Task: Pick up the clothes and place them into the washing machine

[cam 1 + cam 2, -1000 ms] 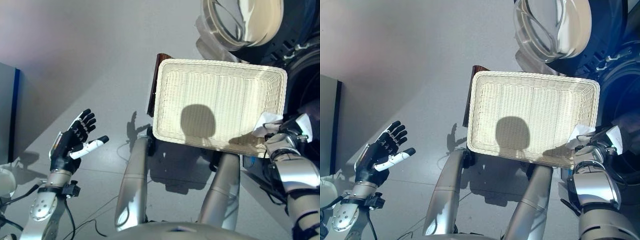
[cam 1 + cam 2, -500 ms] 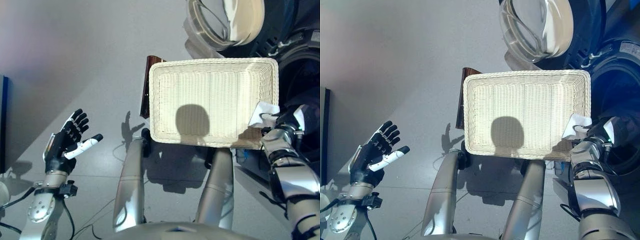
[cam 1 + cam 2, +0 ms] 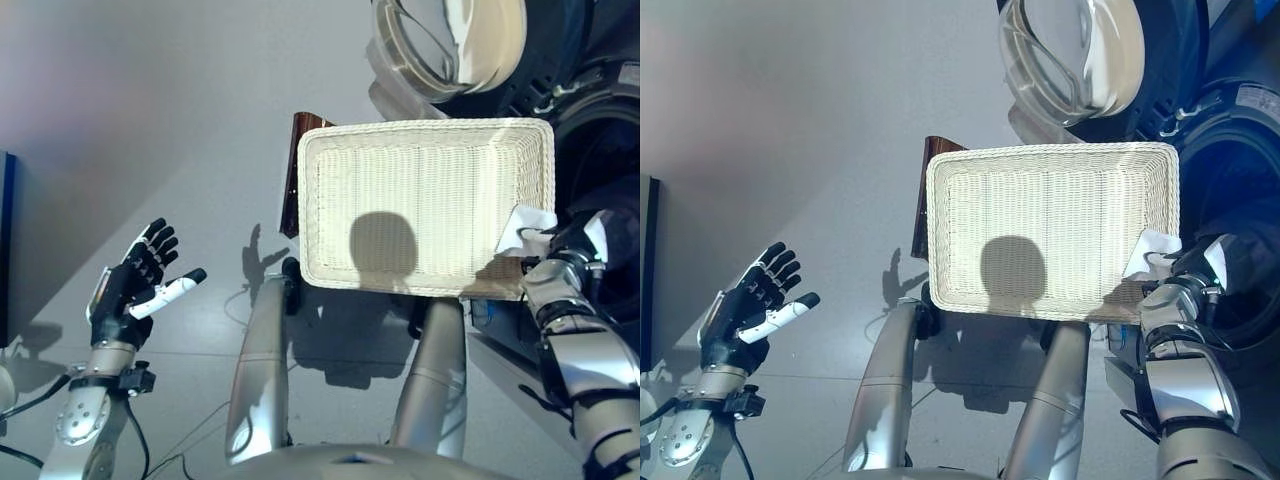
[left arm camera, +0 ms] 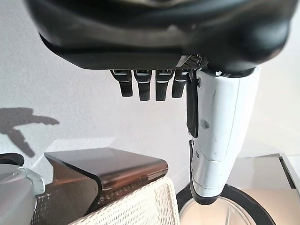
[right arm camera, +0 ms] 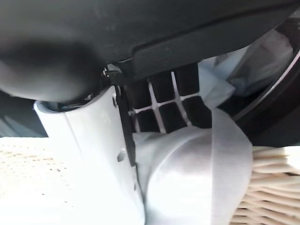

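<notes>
- Left hand (image 3: 135,285): fingers spread straight, holding nothing, out over the floor (image 3: 150,120) well to the left of the basket. Idle.
- Dark brown stand (image 3: 293,175): its edge pokes out at the basket's left side; the basket seems to sit on it.
- Wicker basket (image 3: 325,200): pale, rectangular, nothing else visible inside.
- White cloth (image 3: 525,228): the task's thing, at the basket's right rim, bunched in the right hand and draping over the wicker edge.
- Right hand (image 3: 560,258): fingers (image 5: 164,101) and thumb curled round the cloth, pinching a fold of it.
- Handling judgement: cloth looks thin, light, limp. No stiffness, so it will sag and trail. Not fragile, not slippery. The loose hem could snag on the wicker rim or the door lip.
- Grasp judgement: take a gathered fold near the middle rather than a corner, so less hangs free. The current pinch looks adequate.
- Washing machine door (image 3: 450,40): round glass, swung open above the basket; dark drum opening (image 3: 1230,160) at the right, near the right hand.
- Writing: small pale print on the machine front, too small to read. None visible on the cloth or basket.
</notes>
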Robot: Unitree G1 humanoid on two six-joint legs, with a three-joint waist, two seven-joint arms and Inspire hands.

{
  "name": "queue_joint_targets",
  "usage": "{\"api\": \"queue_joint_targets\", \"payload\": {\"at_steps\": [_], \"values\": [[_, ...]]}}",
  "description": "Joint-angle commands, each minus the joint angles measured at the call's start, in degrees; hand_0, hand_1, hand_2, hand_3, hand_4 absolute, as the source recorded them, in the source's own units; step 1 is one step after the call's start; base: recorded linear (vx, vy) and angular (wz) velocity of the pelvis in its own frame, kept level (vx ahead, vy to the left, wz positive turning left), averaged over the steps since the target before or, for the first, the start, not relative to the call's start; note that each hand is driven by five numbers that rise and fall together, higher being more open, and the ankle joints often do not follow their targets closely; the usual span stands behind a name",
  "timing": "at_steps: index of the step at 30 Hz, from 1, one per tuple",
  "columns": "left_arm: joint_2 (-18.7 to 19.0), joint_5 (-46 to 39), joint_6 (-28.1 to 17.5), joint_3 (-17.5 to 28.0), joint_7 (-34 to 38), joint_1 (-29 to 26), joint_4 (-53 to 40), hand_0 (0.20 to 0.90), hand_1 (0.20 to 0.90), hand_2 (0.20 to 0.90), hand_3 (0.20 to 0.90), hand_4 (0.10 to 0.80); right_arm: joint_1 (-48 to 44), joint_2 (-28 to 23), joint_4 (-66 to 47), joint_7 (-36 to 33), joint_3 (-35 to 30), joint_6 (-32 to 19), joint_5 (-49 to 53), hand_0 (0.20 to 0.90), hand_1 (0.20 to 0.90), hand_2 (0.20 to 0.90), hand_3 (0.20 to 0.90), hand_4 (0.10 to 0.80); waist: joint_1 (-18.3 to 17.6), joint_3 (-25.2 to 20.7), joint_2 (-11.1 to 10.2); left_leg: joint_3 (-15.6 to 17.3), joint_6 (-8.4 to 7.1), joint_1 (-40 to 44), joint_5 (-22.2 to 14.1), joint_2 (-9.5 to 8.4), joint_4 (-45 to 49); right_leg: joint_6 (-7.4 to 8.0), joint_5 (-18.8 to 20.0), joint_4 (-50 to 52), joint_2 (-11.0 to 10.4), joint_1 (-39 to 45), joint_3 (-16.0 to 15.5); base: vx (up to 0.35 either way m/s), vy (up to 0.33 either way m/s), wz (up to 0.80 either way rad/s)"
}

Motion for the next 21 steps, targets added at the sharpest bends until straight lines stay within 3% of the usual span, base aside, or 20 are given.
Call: {"api": "queue_joint_targets", "payload": {"at_steps": [1,14,21], "values": [[1.3,-1.07,-5.53,4.51,0.19,0.75,-1.19,0.9,0.9,0.9,0.9,0.8,-1.59,-0.82,-1.7,-1.0,2.9,-3.84,-3.82,0.2,0.2,0.2,0.2,0.3,1.39,-1.64,-0.19,0.11,-0.76,0.29,1.81,1.43,-7.21,-0.56,3.78,-5.15,-0.12,-1.05,0.5,0.0,0.0,0.0],[1.71,-1.39,-5.25,3.44,-0.69,0.67,-1.13,0.9,0.9,0.9,0.9,0.8,-0.7,3.26,-2.8,1.96,7.45,-4.68,-7.73,0.2,0.2,0.2,0.2,0.3,2.06,-1.16,-0.32,0.13,-0.75,0.57,2.08,1.18,-7.26,-0.52,3.84,-5.16,-0.16,-0.87,0.46,0.0,0.0,0.0],[1.74,-1.7,-5.23,3.1,-0.92,0.86,-1.0,0.9,0.9,0.9,0.9,0.8,-1.31,4.07,-1.95,1.54,6.27,-4.53,-7.1,0.2,0.2,0.2,0.2,0.3,2.16,-1.07,0.01,0.3,-0.66,0.64,1.95,1.05,-6.99,-0.46,3.94,-5.08,-0.09,-1.04,0.86,0.003,0.002,-0.02]]}}
